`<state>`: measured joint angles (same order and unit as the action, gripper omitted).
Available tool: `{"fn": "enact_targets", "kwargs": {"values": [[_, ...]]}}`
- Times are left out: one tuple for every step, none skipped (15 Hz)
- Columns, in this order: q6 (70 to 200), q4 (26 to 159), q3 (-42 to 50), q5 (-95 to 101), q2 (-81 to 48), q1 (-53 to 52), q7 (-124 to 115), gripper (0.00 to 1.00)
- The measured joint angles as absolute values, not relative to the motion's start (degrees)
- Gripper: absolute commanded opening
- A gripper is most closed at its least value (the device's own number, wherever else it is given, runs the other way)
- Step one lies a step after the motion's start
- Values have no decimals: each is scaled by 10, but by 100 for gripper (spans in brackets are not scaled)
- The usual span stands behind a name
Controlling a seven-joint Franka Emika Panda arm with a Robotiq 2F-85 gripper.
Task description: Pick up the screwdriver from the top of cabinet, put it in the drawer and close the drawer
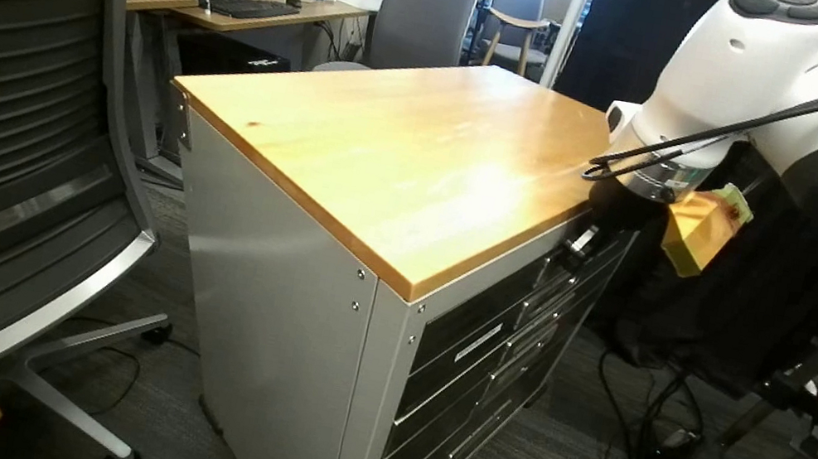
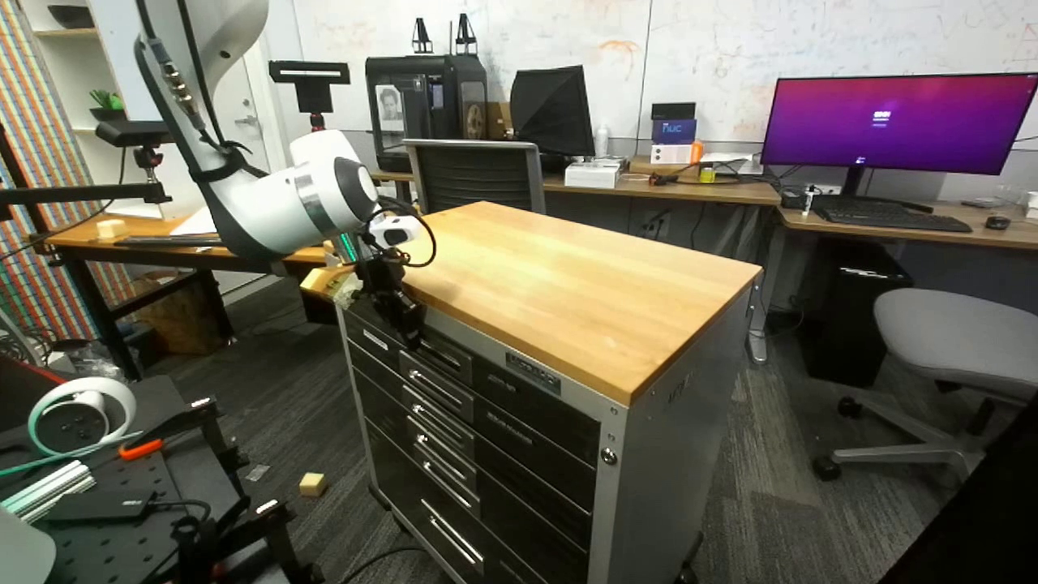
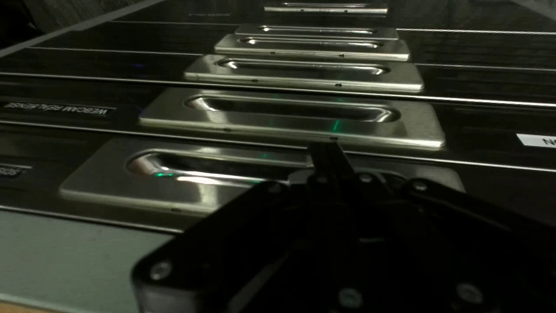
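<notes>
The grey metal cabinet [image 1: 280, 291] has a light wooden top and shows in both exterior views [image 2: 673, 454]. The screwdriver is not in view; no tool shows on the wooden top. The uppermost drawer [image 2: 559, 405] has a dark front and looks flush with the cabinet. Its metal handle plate [image 3: 100, 184] shows in the wrist view. My gripper [image 3: 328, 148] points down in front of that plate, its two fingers together with nothing seen between them. In both exterior views the gripper [image 1: 582, 241] [image 2: 412, 331] is at the drawer's front. Whether the fingertips touch the handle is unclear.
Lower drawers with metal handles [image 3: 295, 111] lie below. A mesh chair [image 1: 13, 135] stands beside the cabinet, and a grey chair [image 2: 957, 337] stands by the desk. A black equipment table [image 2: 122, 519] is in front of the cabinet. A yellow block [image 2: 312, 485] lies on the floor.
</notes>
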<state>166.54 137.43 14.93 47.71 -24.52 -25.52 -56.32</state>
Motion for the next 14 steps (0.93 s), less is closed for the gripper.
{"fn": "enact_targets", "kwargs": {"values": [[1675,1378,165,503,-245,-268,-591,39],[1679,1380,178,521,-245,-278,-607,46],[1678,1382,182,528,-242,-280,-609,55],[1673,1386,179,525,-236,-277,-599,62],[1663,1391,174,517,-225,-270,-581,70],[1643,1398,163,494,-208,-260,-549,77],[1615,1407,147,461,-186,-246,-508,84],[1576,1412,126,430,-160,-229,-473,92],[1530,1415,106,392,-132,-216,-433,98],[1483,1414,86,352,-103,-204,-390,100],[1436,1411,71,313,-74,-197,-346,100],[1391,1404,55,279,-48,-191,-308,100],[1346,1393,36,253,-24,-182,-277,100],[1302,1379,18,229,-1,-174,-247,100]]}}
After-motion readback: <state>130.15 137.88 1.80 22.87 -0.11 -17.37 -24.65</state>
